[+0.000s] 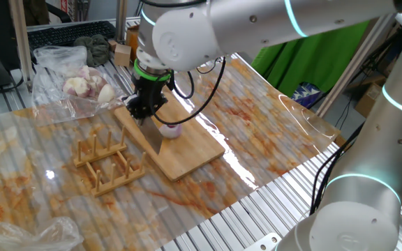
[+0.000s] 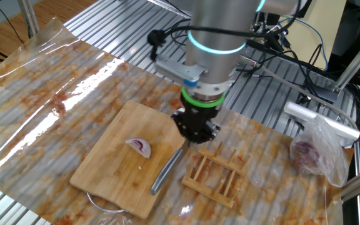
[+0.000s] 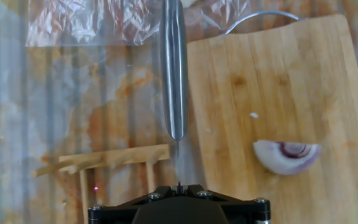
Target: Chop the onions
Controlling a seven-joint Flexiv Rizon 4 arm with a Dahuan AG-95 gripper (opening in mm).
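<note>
Above the near edge of the bamboo board, the claw points straight down with its jaws pinched tight on the top of a knife. The knife hangs from it, the steel handle reaching out over the board's edge in the hand view, the blade dropping toward the wood in one fixed view. Whether the blade's edge touches the board cannot be told.

Just beside the claw, on the board, lies the onion wedge, a small curved piece of pale flesh with a purple rim, cut face up and apart from the knife. A tiny white fleck sits on the wood near it.

On the claw's other side, off the board, a small wooden rack rests on the stained plastic sheet that covers the table. Farther from the claw, a clear bag holds several cut onion pieces.
</note>
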